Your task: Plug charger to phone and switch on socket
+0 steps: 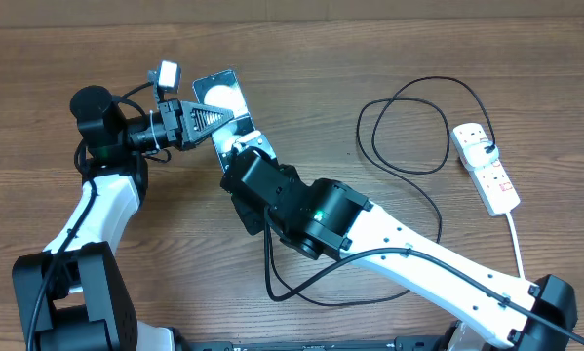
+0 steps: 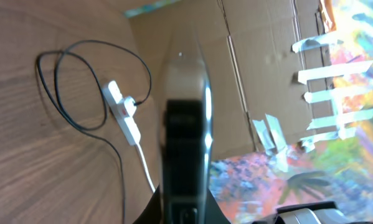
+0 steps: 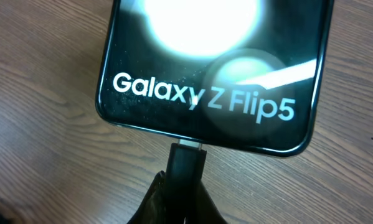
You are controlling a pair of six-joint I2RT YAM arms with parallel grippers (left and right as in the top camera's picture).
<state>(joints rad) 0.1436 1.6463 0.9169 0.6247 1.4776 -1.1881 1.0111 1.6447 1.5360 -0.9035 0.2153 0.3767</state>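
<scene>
Wood-grain table (image 1: 77,49) underneath. Clamping a glossy black flip phone (image 1: 218,96) in the left gripper (image 1: 229,117), at eleven o'clock. Pinching a black charger plug (image 3: 187,158) tight in the right gripper (image 3: 185,190), metal tip touching the phone's bottom edge. Trailing a thin black cable (image 1: 413,173) toward a white power strip (image 1: 486,168) at three o'clock.

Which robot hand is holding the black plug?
The right gripper: it pinches the black plug at the bottom edge of the phone. The left gripper holds the phone by its side instead.

black charger plug (image 3: 186,167) at phone (image 3: 205,118) port
</scene>
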